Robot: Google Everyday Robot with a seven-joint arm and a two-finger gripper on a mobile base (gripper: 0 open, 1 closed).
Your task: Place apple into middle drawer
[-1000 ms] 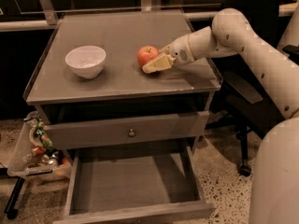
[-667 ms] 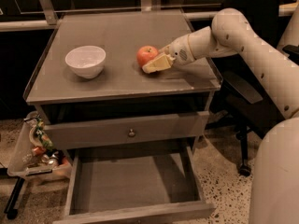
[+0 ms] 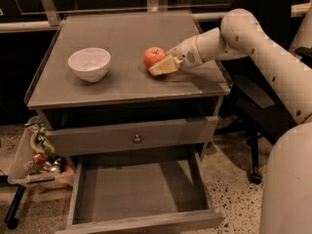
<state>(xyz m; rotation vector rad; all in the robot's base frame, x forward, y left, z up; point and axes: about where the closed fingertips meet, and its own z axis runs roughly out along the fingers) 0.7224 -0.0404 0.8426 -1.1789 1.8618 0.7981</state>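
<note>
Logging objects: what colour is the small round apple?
The small round apple is red-orange, camera view; gripper beside it.

You have a white bowl [image 3: 89, 64] on the cabinet [image 3: 126, 35], toward the left of its top. A round knob [image 3: 137, 139] sits on the cabinet's closed drawer front [image 3: 97, 139]. A clear bin [image 3: 29, 162] of clutter stands left of the cabinet, and a dark chair [image 3: 251, 94] stands right of it. The gripper [image 3: 163, 65] is low over the cabinet's top, right of centre.

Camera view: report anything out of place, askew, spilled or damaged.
Nothing stands out. The apple sits on the cabinet top with the gripper at its right side, the white bowl stands upright, and the middle drawer is open and bare.
</note>
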